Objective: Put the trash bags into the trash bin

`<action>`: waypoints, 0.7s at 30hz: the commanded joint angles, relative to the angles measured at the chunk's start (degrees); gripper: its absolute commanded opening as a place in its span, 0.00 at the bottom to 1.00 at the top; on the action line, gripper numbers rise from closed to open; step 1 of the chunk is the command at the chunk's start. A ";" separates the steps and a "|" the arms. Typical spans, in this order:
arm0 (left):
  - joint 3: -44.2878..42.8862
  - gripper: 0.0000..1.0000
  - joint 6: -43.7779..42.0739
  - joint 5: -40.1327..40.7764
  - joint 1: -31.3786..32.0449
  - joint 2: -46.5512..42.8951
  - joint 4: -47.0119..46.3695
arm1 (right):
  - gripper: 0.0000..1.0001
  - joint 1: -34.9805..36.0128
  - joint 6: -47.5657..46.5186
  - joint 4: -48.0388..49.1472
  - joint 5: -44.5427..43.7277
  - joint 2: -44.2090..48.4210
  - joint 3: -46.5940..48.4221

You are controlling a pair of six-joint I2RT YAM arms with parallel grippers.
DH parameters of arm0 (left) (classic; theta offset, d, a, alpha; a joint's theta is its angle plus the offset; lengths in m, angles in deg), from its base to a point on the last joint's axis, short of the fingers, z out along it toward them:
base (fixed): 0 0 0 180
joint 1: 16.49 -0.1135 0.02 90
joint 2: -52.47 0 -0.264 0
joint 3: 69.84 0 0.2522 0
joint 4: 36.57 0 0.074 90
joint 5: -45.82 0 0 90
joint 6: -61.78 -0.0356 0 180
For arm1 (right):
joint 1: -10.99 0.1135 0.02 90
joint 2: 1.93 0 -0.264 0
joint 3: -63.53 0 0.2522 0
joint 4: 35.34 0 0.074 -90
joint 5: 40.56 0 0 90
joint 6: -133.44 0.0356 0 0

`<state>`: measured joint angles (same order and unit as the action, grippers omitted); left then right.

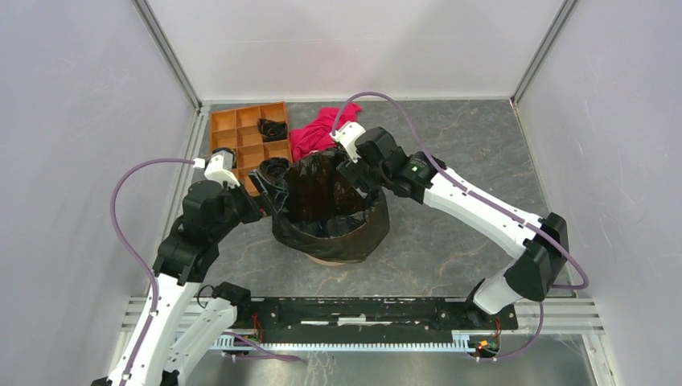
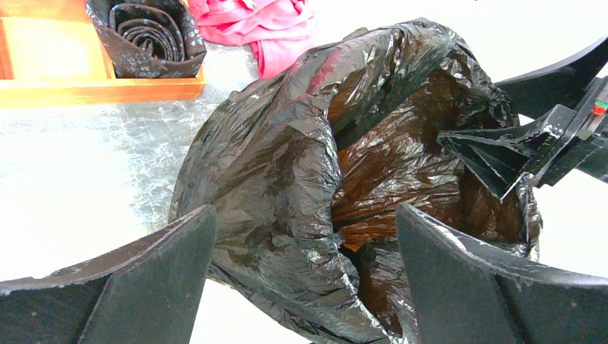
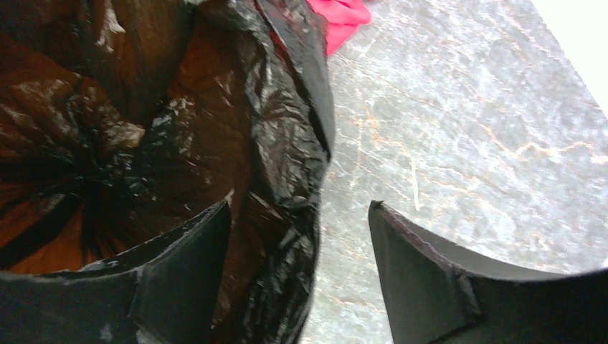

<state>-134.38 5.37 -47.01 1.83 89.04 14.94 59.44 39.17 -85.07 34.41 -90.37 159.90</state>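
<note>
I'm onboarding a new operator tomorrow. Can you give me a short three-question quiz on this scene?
1. True or false: the red-pink cloth lies inside the trash bin.
2. The right tool is: A) shut on the cloth; B) open, astride the edge of the big trash bag; C) shut, holding nothing.
3. Fill in: a rolled black bag sits in a compartment of the orange ____.
Key: 1 false; 2 B; 3 tray.
</note>
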 commanded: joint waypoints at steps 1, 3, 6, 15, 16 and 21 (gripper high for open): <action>-0.46 1.00 -2.04 0.53 -0.05 0.27 0.62 | 0.83 1.48 0.93 -2.83 -5.84 2.96 3.23; -0.30 1.00 -1.28 -1.20 -0.06 1.21 -0.52 | 0.88 1.86 1.01 -1.49 -6.37 3.79 1.70; -0.30 1.00 0.84 -4.83 -0.05 2.72 -2.71 | 0.91 1.83 1.33 0.87 -6.87 4.20 -0.61; -2.92 1.00 2.85 -8.53 -0.05 4.95 -5.28 | 0.86 1.89 2.80 0.75 -9.93 3.31 -3.17; -3.40 1.00 2.81 -7.82 -0.05 4.76 -5.01 | 0.85 1.92 2.80 0.87 -9.85 3.55 -3.47; -4.09 1.00 2.81 -3.57 -0.05 1.09 -2.84 | 0.77 1.92 3.18 1.81 -8.58 4.70 -3.69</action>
<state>-135.56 6.59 -53.43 1.83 93.55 12.26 61.14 41.20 -85.88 26.20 -87.94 156.27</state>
